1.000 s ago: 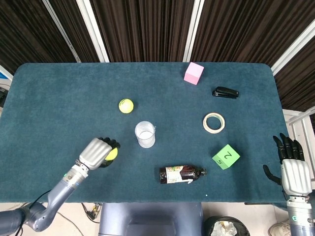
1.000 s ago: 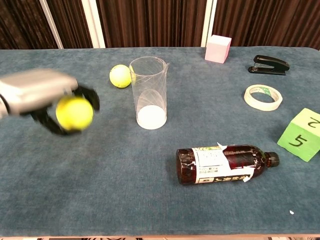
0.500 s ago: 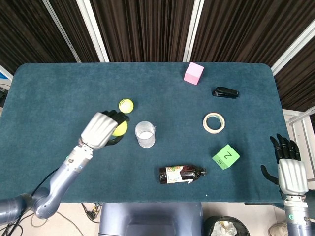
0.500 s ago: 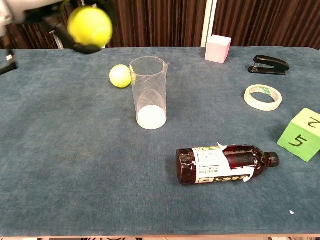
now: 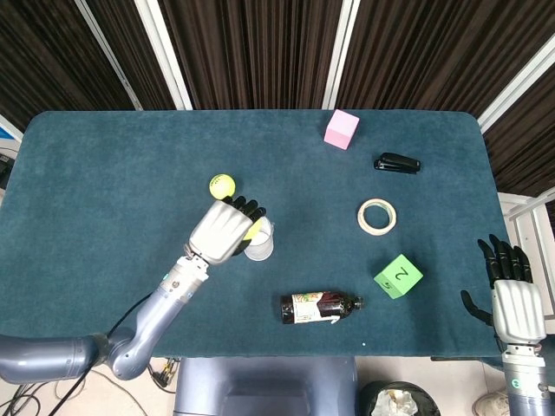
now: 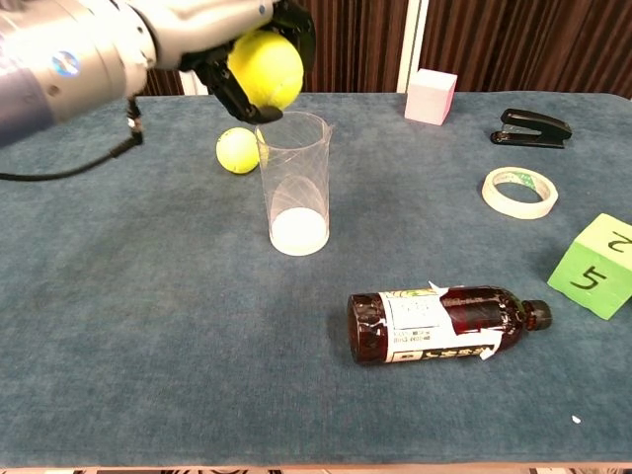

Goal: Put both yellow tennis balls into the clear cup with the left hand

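I have the left hand (image 6: 232,44) wrapped around one yellow tennis ball (image 6: 265,67), fingers curled over its far side and holding it just above the rim of the clear cup (image 6: 293,183), a little toward the cup's left edge as the chest view shows it. The cup stands upright near the middle of the table (image 5: 104,173), and the second tennis ball (image 5: 222,186) lies on the cloth just beyond it to the far left, close to the cup but apart from it. I judge the ball to be light, felt-covered and springy, so it grips well across its widest part but may bounce off the rim if I let it go off-centre. The cup looks thin, light plastic and tall for its base; I expect a knock from my knuckles would tip it, and its mouth seems only slightly wider than the ball. The right hand (image 5: 513,290) rests off the table's near right corner with its fingers spread, holding nothing. A brown bottle (image 6: 444,323) lies on its side nearer to me, well clear of the cup.
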Controlling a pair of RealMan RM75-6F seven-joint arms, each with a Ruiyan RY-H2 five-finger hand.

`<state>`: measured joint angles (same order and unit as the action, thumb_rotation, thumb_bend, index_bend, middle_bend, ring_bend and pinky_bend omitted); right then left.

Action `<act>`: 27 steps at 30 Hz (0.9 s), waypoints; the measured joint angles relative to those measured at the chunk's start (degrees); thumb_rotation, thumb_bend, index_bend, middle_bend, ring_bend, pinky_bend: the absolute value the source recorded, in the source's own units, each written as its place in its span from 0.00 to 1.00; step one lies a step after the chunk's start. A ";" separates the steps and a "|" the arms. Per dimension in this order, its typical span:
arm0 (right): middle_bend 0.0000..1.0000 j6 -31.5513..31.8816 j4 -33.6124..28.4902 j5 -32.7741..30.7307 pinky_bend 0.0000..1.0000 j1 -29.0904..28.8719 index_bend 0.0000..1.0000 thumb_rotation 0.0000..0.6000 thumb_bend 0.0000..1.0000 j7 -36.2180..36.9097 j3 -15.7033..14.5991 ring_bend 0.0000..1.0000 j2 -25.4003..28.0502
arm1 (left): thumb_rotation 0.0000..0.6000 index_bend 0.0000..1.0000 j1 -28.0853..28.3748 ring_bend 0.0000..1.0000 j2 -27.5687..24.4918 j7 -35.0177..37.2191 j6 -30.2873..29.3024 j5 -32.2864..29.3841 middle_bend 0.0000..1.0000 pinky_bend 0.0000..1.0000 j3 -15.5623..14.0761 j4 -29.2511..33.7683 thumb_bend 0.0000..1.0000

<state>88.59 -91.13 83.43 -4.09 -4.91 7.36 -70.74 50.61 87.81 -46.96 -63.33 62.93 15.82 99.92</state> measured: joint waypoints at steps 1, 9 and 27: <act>0.00 -0.01 0.01 -0.03 0.00 0.00 0.09 1.00 0.35 0.01 0.01 0.00 0.01 | 1.00 0.37 0.24 0.40 0.31 -0.25 -0.12 -0.45 0.42 0.53 -0.04 -0.44 0.35; 0.00 0.16 -0.07 0.01 0.00 0.05 0.09 1.00 0.35 -0.23 0.02 0.00 -0.01 | 1.00 0.35 2.23 0.35 2.21 -1.92 0.01 -3.51 0.36 0.52 -0.33 -2.86 0.28; 0.00 0.45 -0.25 0.38 0.00 0.15 0.09 1.00 0.35 0.20 -0.01 0.00 0.44 | 1.00 0.31 3.97 0.19 2.65 -3.51 -1.64 -7.41 0.22 0.40 -0.45 -0.18 0.06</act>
<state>89.04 -91.39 83.81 -3.94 -4.70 7.35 -70.30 54.59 90.46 -50.47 -64.97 55.53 15.37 99.73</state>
